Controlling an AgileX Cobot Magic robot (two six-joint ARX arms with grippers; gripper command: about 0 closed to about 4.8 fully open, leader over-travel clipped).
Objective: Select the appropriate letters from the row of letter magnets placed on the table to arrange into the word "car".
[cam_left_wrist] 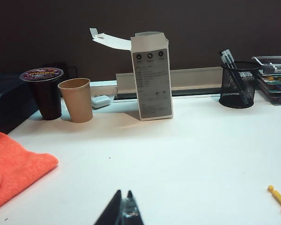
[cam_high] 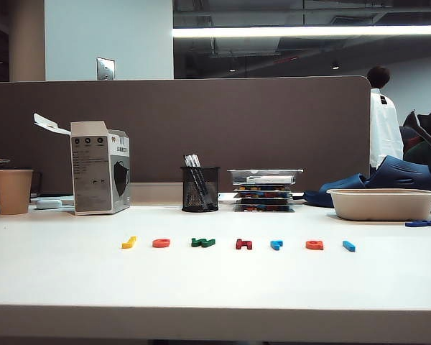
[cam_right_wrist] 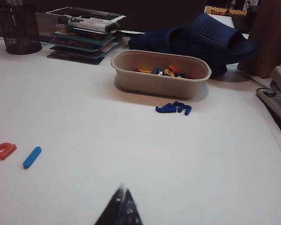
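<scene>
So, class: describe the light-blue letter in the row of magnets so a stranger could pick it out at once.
On the wide white table, a row of seven small plastic letter magnets runs across the middle. The light-blue hooked plastic letter is fifth from the left, between a dark-red blocky letter and an orange-red rounded one.

The table [cam_high: 215, 280] was smooth, plain white and a little shiny. The row of letter magnets [cam_high: 241, 244] looked like smooth, bright plastic. The pen cup [cam_high: 200, 189] was black wire mesh (you could see through it). The brown cup [cam_left_wrist: 76, 100] looked like matt paper. The orange cloth [cam_left_wrist: 14, 164] looked soft and fuzzy. The tray [cam_right_wrist: 161, 77] looked dull, like pressed paper.
</scene>
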